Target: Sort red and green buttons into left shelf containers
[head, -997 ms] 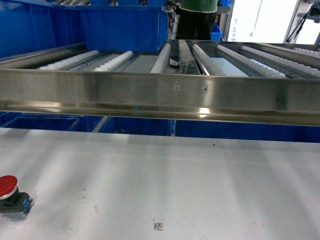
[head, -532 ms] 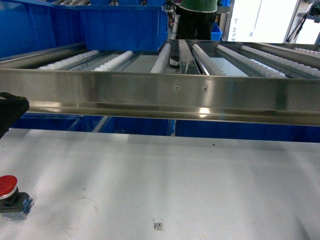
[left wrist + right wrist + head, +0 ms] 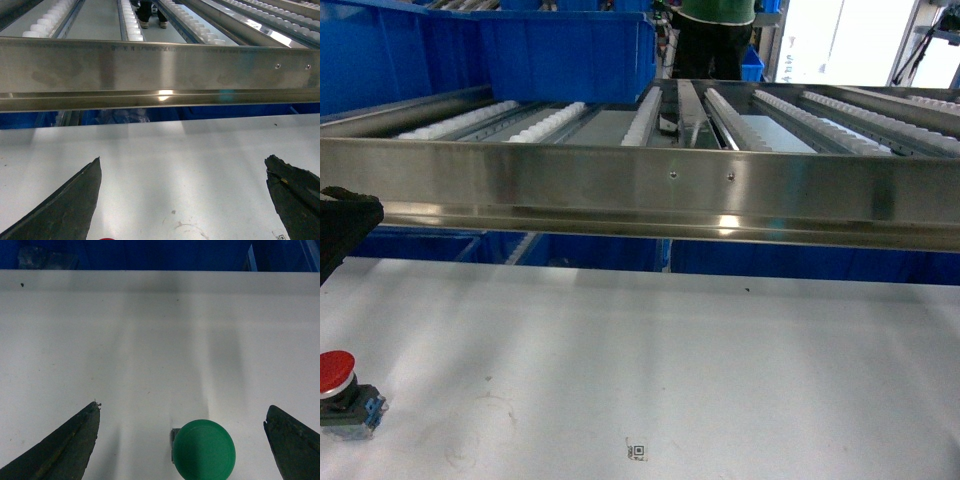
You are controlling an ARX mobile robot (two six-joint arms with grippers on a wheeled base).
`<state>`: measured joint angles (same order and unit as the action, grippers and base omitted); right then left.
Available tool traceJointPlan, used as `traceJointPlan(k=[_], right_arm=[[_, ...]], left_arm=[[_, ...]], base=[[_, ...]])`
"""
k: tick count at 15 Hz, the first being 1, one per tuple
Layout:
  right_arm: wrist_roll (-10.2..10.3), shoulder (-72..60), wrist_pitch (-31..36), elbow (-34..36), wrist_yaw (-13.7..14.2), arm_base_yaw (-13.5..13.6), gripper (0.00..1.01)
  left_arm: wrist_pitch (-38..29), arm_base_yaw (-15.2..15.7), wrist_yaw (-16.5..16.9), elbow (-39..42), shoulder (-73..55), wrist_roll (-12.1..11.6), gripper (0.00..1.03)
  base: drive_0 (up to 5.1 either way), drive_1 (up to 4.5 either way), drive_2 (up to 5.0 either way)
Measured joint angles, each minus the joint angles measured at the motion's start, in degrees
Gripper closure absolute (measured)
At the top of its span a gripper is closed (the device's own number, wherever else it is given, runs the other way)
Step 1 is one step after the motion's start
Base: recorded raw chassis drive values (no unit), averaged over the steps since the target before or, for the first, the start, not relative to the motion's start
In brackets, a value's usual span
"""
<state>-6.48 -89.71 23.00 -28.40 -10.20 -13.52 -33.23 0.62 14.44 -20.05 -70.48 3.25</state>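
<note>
A red button (image 3: 335, 371) on a dark switch body stands on the white table at the head view's lower left edge. Its cap shows only as a red sliver (image 3: 106, 239) at the bottom of the left wrist view. My left gripper (image 3: 184, 160) hangs open over bare table, above the button. One of its dark fingers (image 3: 344, 226) pokes in at the head view's left edge. A green button (image 3: 204, 450) sits on the table between the spread fingers of my open right gripper (image 3: 184, 406), untouched. Blue containers (image 3: 565, 55) stand on the shelf's rollers at upper left.
The steel shelf beam (image 3: 640, 190) runs across the whole head view above the table's far edge, with white roller tracks (image 3: 775, 105) behind it. More blue bins (image 3: 420, 245) sit below the beam. A person (image 3: 717, 35) stands behind the shelf. A small printed marker (image 3: 638, 452) lies on the table.
The left gripper has come into the head view at the left edge, in front of the beam, and edged slightly right. The red button has not moved.
</note>
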Motion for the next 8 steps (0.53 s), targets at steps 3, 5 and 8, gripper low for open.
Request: traceJointPlan(k=[3,5,8], right_arm=[[-1.27,-5.66,0.94,-0.76,0.33,0.00,0.03],[-3.21,-8.81,1.55,-1.57,0.98,-0.07,0.03],[-5.62,-12.48,1.46,-3.32,1.11,-2.05,0.03]], left_arm=[[-0.02,0.00,0.00,0.00,0.00,0.00,0.05],[-0.02,0.00,0.00,0.00,0.00,0.02,0.05],[-0.02,0.00,0.00,0.00,0.00,0.02,0.05]], base=[[0.0,0.00,0.0],[0.0,0.00,0.0],[0.0,0.00,0.0]])
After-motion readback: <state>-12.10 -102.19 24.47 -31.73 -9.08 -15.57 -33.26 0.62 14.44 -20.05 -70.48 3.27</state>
